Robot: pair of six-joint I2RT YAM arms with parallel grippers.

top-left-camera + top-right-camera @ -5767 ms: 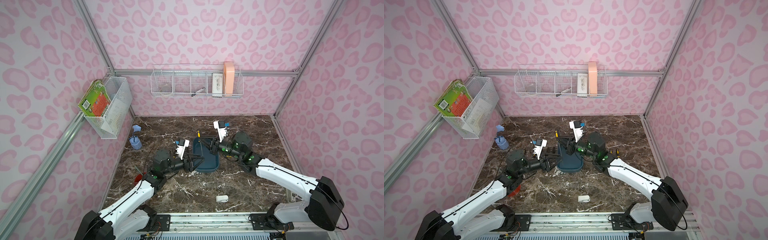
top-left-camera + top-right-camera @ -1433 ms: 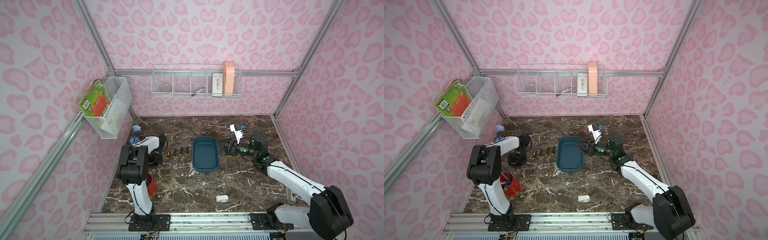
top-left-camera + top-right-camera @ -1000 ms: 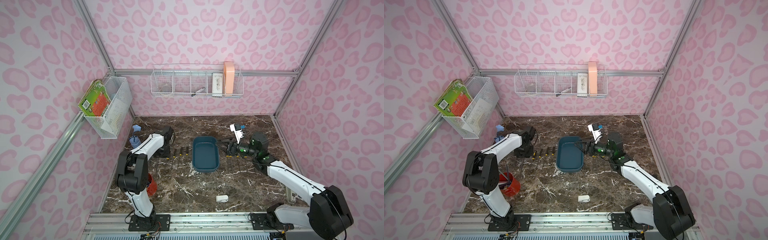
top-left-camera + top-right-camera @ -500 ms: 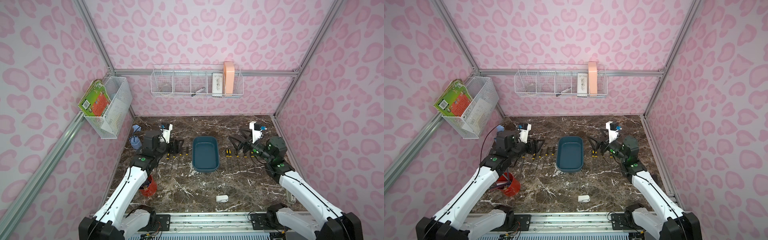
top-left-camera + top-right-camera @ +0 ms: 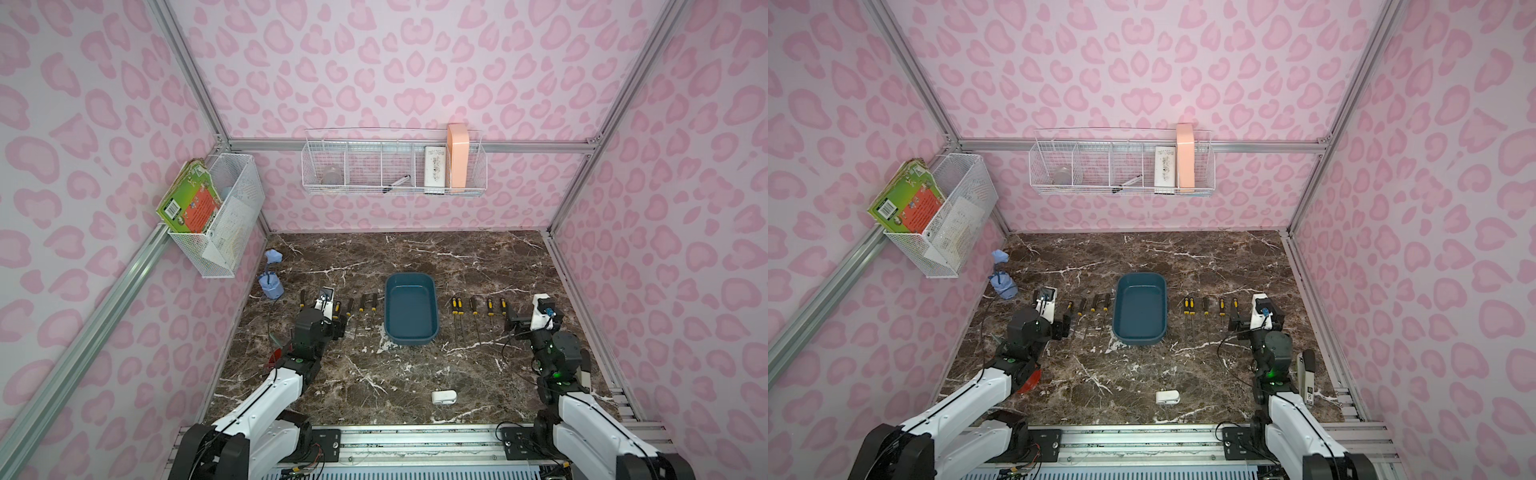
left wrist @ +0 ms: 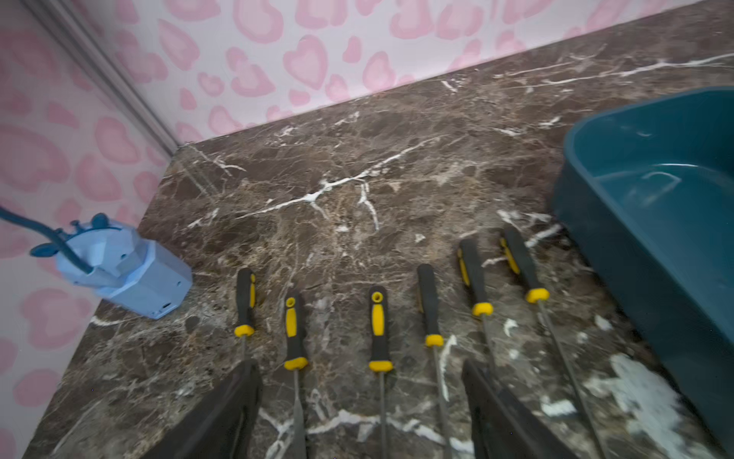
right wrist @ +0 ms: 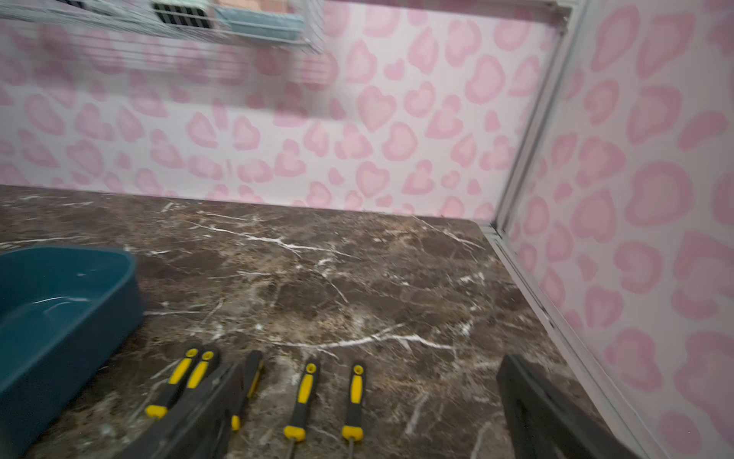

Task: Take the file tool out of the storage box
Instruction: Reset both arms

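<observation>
Files with black-and-yellow handles lie in two rows on the marble table. None is inside the storage box, which stands bare at the centre.

At far left, a wire basket on the wall holds a green-and-orange book. Below it, by the left wall, sit a pale blue plastic object and, nearer, a red cup half hidden under the left arm.

The left claw, spread wide and holding nothing, hangs over the near ends of six files laid side by side just left of the box. On the far wall behind the box, a second wire basket carries a white card. A small white object lies toward the near edge.

Right of the box, five more files lie in line. The right claw, also wide and empty, hovers beside the file farthest from the box.

With the box empty, the job looks done, and the hazard now is the pull-back. Either claw could clip one of the thin blades on a downward move. That would roll it into its neighbours or against the box wall.

The book's cover lettering and the card's dark marks are too small to read, and no brand name shows.
</observation>
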